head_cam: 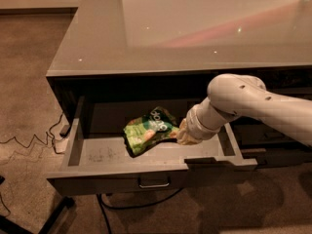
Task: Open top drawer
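Note:
The top drawer (97, 182) stands pulled well out from under the grey countertop, showing its lighter grey floor and low side walls. Its small metal pull (154, 183) sits at the centre of the front. A green snack bag (146, 131) lies in the middle of the drawer. My gripper (184, 133) reaches down inside the drawer from the right, right up against the bag's right edge. The white arm (243, 101) crosses over the drawer's right side and hides that corner.
The glossy grey countertop (195, 28) overhangs the back of the drawer. Cables (29, 143) trail over the carpet to the left, and another runs under the drawer front. A dark bar (48, 217) lies on the floor at bottom left.

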Tool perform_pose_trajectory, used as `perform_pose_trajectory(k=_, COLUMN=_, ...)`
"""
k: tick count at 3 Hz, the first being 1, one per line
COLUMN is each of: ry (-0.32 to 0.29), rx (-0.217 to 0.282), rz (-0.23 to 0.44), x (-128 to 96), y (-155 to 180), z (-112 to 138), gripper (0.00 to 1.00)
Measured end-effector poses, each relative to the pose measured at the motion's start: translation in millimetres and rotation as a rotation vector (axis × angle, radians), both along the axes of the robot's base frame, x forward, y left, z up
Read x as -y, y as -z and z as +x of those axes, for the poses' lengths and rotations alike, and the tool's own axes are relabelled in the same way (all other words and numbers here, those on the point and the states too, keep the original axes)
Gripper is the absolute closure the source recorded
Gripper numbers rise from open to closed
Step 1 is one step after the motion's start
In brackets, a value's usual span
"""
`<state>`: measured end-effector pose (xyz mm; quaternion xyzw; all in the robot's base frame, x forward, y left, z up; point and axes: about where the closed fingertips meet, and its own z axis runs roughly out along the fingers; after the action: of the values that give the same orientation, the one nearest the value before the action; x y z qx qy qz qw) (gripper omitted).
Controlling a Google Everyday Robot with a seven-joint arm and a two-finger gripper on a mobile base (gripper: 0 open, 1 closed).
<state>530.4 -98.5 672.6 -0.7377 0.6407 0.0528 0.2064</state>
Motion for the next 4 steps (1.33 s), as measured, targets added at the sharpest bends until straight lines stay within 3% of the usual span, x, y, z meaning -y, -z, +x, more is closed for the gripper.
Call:
perform_pose_trajectory(k=2, ry=-0.008, rx=-0.055, rz=-0.092, x=-4.0, y=31.9, z=16.1, gripper=1.00)
perform_pose_trajectory(k=4, ry=0.014, rx=-0.091, rz=-0.185, x=13.3, y=36.4, z=-6.0, gripper=1.00)
